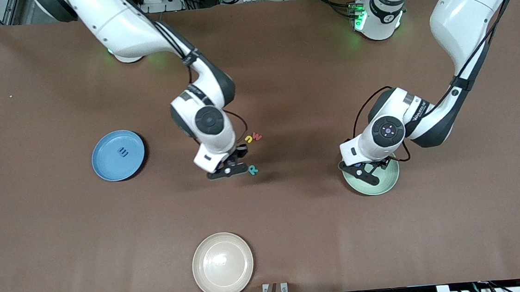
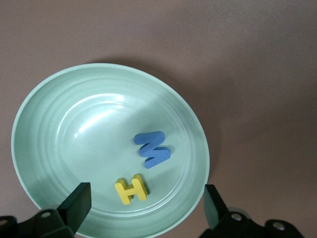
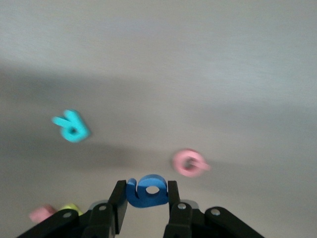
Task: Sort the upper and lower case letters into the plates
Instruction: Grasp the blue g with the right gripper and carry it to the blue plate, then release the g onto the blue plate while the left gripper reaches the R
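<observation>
While right hand (image 3: 146, 196) pinches blue letter (image 3: 146, 191), left hand (image 2: 146, 208) open over green plate (image 2: 44, 124)

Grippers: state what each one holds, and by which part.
Right gripper pinches a blue letter by its two side edges. Left gripper, open over the pale green plate, holds nothing.

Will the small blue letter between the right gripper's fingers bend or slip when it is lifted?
The blue letter looks thick and foam-like, so probably light and slightly squashy. The right gripper pinches its side edges, so slipping seems unlikely, though it might twist.
</observation>
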